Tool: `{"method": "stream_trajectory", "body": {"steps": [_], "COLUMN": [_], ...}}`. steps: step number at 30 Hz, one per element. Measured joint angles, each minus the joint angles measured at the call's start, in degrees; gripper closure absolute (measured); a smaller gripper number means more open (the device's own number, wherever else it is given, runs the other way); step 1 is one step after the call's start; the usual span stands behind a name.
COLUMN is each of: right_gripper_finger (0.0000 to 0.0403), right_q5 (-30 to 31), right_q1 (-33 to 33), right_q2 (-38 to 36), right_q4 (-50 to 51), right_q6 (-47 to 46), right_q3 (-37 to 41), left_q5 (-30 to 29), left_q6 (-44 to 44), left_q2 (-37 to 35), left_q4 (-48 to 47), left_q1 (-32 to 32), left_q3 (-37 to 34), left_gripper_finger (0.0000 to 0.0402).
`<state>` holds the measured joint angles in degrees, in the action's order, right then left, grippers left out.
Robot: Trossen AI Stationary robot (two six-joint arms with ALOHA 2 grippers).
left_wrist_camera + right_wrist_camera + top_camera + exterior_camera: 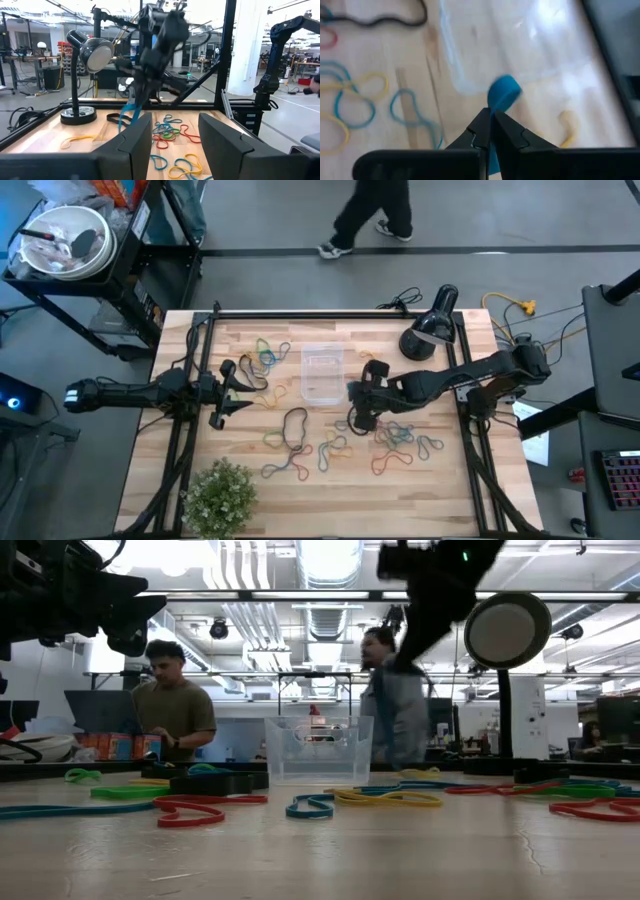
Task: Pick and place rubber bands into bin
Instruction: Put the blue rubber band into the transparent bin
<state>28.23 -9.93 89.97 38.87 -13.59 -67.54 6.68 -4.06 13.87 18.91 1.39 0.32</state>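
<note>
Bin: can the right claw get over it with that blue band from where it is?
Probably yes: the right claw, shut on the blue rubber band, sits beside the bin, nothing between them.

One camera hangs overhead, looking straight down; another sits at surface (330, 500) level. Each wrist camera peers past its fingers. All share the bin (322, 375) at twelve o'clock.

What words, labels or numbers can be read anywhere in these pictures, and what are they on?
None can be read.
Colourful boxes on the shelf behind the table in the low view: print too blurred to read.
Orange package on the cart in the high view: too small to read.
The bin, the desk lamp and the rubber bands show no writing.
</note>
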Motion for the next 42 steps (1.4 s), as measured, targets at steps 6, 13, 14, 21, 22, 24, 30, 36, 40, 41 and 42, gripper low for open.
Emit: {"method": "stream_trajectory", "body": {"steps": [6, 13, 14, 21, 22, 24, 30, 36, 40, 41, 42], "right_gripper_finger": [0.0395, 0.0395, 0.0395, 0.0395, 0.0395, 0.0395, 0.0393, 0.0353, 0.0309, 0.0298, 0.0289], "right_q5": [3.43, 3.45, 3.38, -2.66, -2.76, -2.82, -5.28, -16.07, -16.26, -16.26, -16.28], "right_q1": [0.05, 2.91, 3.41, 6.72, 7.17, 8.05, 11.00, 12.74, 12.76, 12.74, 12.72], "right_q2": [0.00, 0.16, 0.49, 5.00, 5.89, 7.53, 11.39, 13.07, 13.27, 13.22, 13.01], "right_q4": [-0.20, -7.14, -8.47, -16.16, -17.06, -17.36, -17.64, -17.69, -17.79, -17.95, -17.93], "right_q6": [7.85, 16.33, 17.35, 22.65, 23.03, 23.11, 21.92, 21.66, 21.96, 22.00, 22.31], "right_q3": [-5.80, -6.83, -6.83, -6.81, -6.81, -6.81, -7.05, -7.07, -7.07, -7.07, -7.07], "left_q5": [-0.02, -0.02, -0.02, -0.02, -0.02, -0.02, -0.05, -0.07, -0.09, -0.09, -0.09], "left_q6": [0.01, -0.01, 0.01, -0.01, 0.01, -0.01, 0.01, 0.01, 0.01, 0.01, 0.01], "left_q2": [0.00, 0.00, 0.00, 0.08, 0.15, 0.29, 1.21, 2.05, 2.01, 1.93, 1.86], "left_q4": [0.01, 0.01, 0.02, 0.09, 0.04, 0.01, -0.01, 0.04, 0.07, 0.05, 0.07], "left_q1": [0.00, 0.00, 0.00, 0.00, 0.00, -0.01, 0.00, -0.01, -0.01, 0.00, 0.00], "left_q3": [0.00, 0.00, 0.00, 0.00, 0.00, 0.00, 0.00, 0.00, 0.00, 0.00, 0.00], "left_gripper_finger": [0.0256, 0.0256, 0.0256, 0.0256, 0.0256, 0.0256, 0.0256, 0.0256, 0.0256, 0.0256, 0.0256]}}
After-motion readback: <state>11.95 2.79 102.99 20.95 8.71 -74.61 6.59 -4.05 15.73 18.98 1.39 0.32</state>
